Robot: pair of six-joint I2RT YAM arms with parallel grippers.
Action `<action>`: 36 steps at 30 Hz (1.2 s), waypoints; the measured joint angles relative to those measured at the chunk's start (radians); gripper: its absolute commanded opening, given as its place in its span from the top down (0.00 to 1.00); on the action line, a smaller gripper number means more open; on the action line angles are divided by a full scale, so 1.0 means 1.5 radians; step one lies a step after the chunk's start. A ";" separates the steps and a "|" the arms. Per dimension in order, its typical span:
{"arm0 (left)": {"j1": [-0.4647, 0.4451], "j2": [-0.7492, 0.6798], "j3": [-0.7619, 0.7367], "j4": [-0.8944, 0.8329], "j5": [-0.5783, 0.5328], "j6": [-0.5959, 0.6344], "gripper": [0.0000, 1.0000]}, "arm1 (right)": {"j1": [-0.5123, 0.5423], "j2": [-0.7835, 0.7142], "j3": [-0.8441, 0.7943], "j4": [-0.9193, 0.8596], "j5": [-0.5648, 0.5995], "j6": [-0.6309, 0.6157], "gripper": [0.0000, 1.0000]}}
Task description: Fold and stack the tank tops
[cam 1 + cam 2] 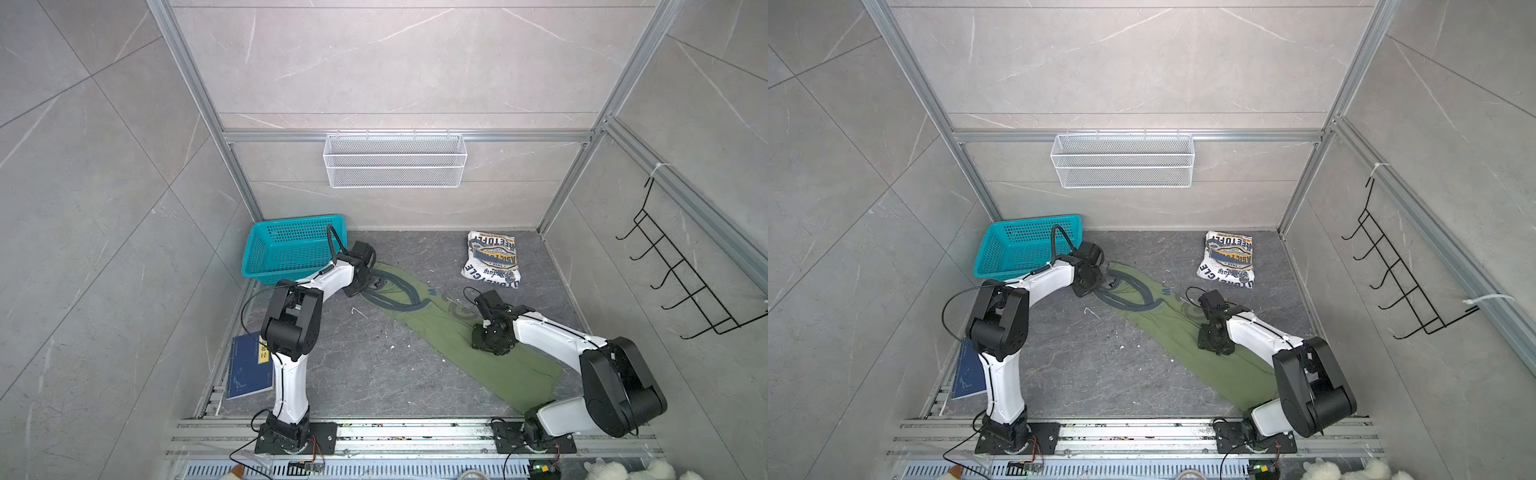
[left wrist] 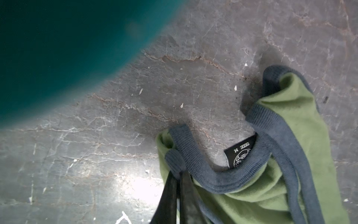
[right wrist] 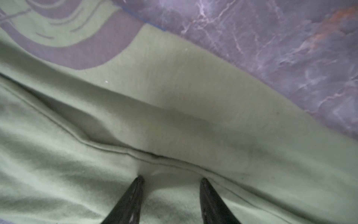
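The olive green tank top [image 1: 415,328] [image 1: 1154,322] lies as a long narrow strip running diagonally across the floor in both top views. My left gripper [image 2: 179,175] [image 1: 373,286] is shut on its grey-trimmed shoulder strap [image 2: 175,162] at the neck end, beside the black size label [image 2: 241,150]. My right gripper [image 3: 171,180] [image 1: 489,348] stands open, both fingertips pressing down on the green cloth [image 3: 174,108] near a fold line at the strip's middle. The white tank top [image 1: 492,259] [image 1: 1227,259] lies folded at the back right, badge up.
A teal basket [image 1: 291,249] [image 2: 48,48] stands at the back left, right behind my left gripper. A dark blue book [image 1: 249,368] lies by the left arm's base. A white wire basket [image 1: 395,160] hangs on the back wall and a black hook rack [image 1: 681,282] on the right wall.
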 measured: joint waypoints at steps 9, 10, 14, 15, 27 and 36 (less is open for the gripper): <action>0.018 0.040 0.089 -0.046 -0.023 -0.002 1.00 | 0.003 0.010 0.003 0.001 0.008 0.006 0.49; 0.018 0.052 0.114 -0.057 -0.027 -0.001 1.00 | 0.003 0.011 0.003 0.001 0.009 0.008 0.49; 0.017 0.107 0.208 -0.096 -0.035 0.003 1.00 | 0.003 0.010 0.003 0.003 0.009 0.010 0.49; 0.017 0.119 0.222 -0.101 -0.035 0.005 0.99 | 0.003 0.009 0.003 0.005 0.009 0.010 0.49; 0.025 0.173 0.316 -0.154 -0.038 0.069 0.40 | 0.003 -0.016 0.028 -0.015 -0.003 -0.002 0.49; -0.040 0.031 0.214 -0.156 -0.035 0.089 0.32 | -0.058 -0.049 0.083 -0.043 0.001 -0.030 0.48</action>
